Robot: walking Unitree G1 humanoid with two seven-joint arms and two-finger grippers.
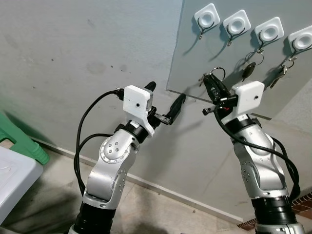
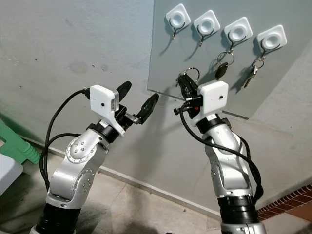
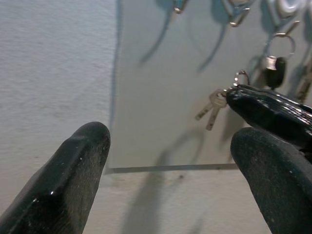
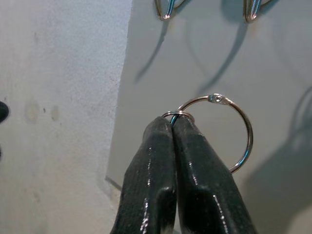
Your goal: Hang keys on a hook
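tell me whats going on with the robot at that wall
The robot is trying to hang a set of keys. Its right claw is shut on the key ring, held up against the grey board below the four white hooks. The two left hooks are bare; the other two already carry keys. The left claw hovers open beside it, holding nothing.

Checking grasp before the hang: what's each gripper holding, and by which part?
Right gripper: fingers shut on the key ring, pinching it at the ring's edge; keys dangle below. Left gripper: open, holding nothing.
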